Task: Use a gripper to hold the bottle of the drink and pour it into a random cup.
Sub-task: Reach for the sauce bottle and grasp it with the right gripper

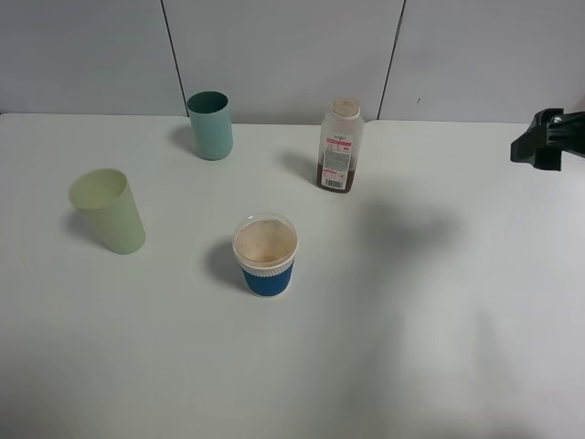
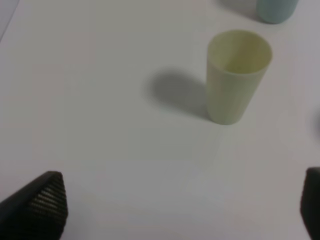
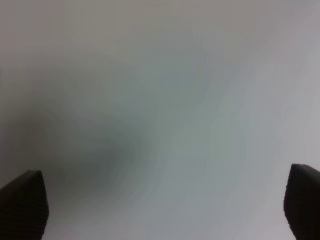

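Exterior high view has exactly one bottle of the drink [image 1: 340, 146], standing upright toward the back of the white table [image 1: 439, 347], cap off, brown liquid sitting low in it. Cup count is three. The cup [image 1: 266, 256] with the blue sleeve stands in front of the bottle and a bit to the left, well apart from it, and looks brownish inside. A pale yellow-green tumbler [image 1: 109, 211] is off on the left, and a teal tumbler [image 1: 210, 125] is at the back left near the wall. All four stand upright and none touch each other. A black bit of the right arm [image 1: 547, 139] pokes in at the right edge, well away from the bottle. Two grippers total. The right gripper [image 3: 165, 210] has its fingers spread wide over blurry pale table with nothing between them. The left gripper [image 2: 182, 205] is spread wide too and holds nothing, with the yellow-green tumbler standing ahead of it.
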Tool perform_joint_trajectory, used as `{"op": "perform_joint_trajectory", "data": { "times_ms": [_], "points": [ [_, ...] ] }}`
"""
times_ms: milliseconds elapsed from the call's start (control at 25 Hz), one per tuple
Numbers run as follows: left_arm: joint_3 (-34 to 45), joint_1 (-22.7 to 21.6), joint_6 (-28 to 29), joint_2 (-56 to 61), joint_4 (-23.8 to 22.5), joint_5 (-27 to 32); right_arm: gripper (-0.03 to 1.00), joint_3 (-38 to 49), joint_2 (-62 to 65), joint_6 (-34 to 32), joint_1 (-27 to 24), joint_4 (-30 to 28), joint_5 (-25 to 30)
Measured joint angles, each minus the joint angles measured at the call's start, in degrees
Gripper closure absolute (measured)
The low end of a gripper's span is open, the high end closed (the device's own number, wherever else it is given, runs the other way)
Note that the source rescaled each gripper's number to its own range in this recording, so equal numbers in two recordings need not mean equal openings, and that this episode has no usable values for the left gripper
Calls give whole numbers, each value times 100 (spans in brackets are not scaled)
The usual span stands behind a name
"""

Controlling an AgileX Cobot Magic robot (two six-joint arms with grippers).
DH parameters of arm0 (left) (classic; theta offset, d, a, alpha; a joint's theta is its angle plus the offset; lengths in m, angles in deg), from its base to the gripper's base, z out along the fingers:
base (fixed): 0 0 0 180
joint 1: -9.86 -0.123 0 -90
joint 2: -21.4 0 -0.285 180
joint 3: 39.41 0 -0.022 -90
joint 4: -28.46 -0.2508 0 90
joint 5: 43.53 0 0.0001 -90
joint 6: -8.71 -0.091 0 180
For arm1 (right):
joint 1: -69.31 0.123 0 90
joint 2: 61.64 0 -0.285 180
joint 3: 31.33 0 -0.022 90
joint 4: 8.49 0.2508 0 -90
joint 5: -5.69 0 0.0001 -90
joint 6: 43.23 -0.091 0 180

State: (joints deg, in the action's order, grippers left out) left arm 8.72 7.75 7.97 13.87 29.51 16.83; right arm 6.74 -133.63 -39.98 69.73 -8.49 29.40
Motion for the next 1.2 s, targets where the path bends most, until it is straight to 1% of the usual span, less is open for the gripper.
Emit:
{"op": "perform_joint_trajectory", "data": {
  "times_ms": [240,440,520,800,920,1040,1200],
  "points": [
    [0,0,0,0,0,0,5,0,-436,176,0,0,-291],
    [0,0,0,0,0,0,-2,0,-780,259,0,0,-413],
    [0,0,0,0,0,0,-3,0,-929,271,0,0,-481],
    [0,0,0,0,0,0,-3,-4,-1381,309,0,-53,-765],
    [0,0,0,0,0,0,-3,-4,-1517,309,0,-189,-988],
    [0,0,0,0,0,0,-3,-18,-1621,309,0,-202,-1208],
    [0,0,0,0,0,0,-3,-18,-1808,309,0,-208,-1372]
  ]
}}
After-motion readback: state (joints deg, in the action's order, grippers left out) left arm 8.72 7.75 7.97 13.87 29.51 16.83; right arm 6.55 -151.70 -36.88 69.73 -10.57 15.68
